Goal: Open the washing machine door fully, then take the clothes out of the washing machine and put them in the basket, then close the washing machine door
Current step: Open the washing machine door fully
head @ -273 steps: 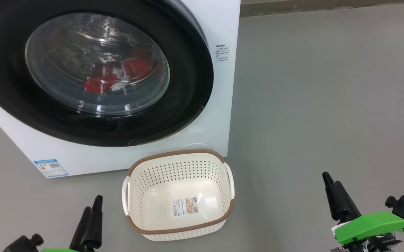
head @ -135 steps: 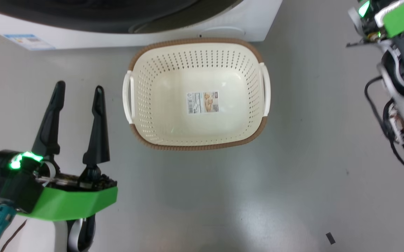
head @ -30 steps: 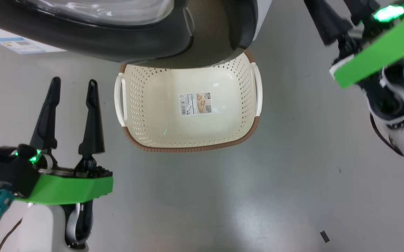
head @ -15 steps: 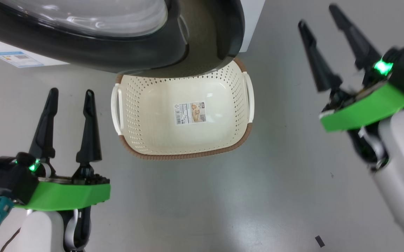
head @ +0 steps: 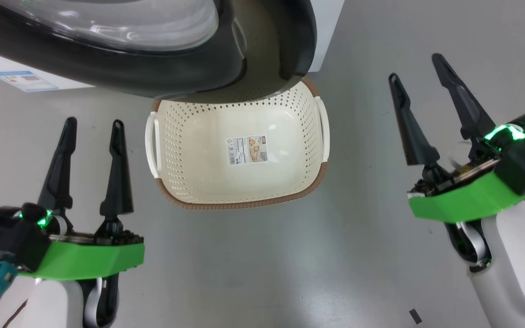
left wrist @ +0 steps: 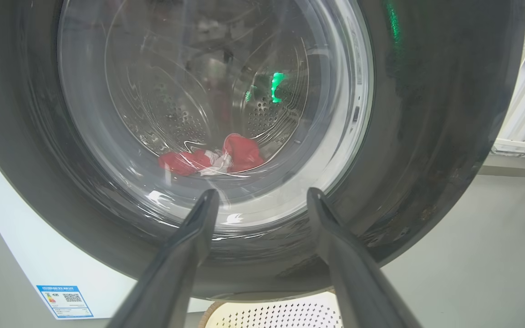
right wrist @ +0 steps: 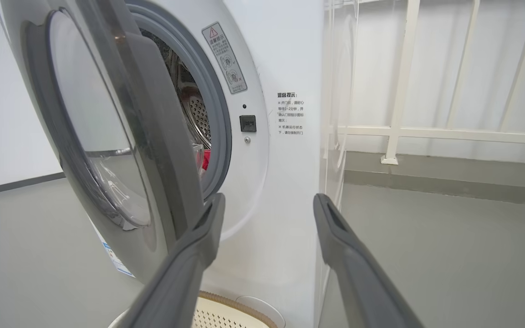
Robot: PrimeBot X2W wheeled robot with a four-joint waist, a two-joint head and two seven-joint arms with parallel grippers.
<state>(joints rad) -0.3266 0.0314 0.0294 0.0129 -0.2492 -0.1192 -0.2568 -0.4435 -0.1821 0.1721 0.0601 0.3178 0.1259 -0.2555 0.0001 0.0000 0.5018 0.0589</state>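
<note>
The washing machine door [head: 153,77] stands partly open, its black rim hanging over the far edge of the basket [head: 239,205]. The cream basket sits empty on the floor in front of the washing machine [head: 328,27]. Red clothes [left wrist: 239,152] lie in the drum, seen through the door glass. A sliver of them [right wrist: 206,159] shows in the gap beside the grey rubber ring [right wrist: 219,114]. My left gripper [head: 94,122] is open, left of the basket. My right gripper [head: 416,67] is open, right of the basket. Neither touches anything.
A blue label [head: 24,80] marks the machine's lower front. A white railing [right wrist: 426,132] stands against the wall to the machine's right. Grey floor spreads around the basket, with a small dark scrap [head: 413,315] near my right arm.
My right gripper has moved across to beside the basket, still open. The door, shut nine seconds ago, stands ajar. The left gripper has also moved.
</note>
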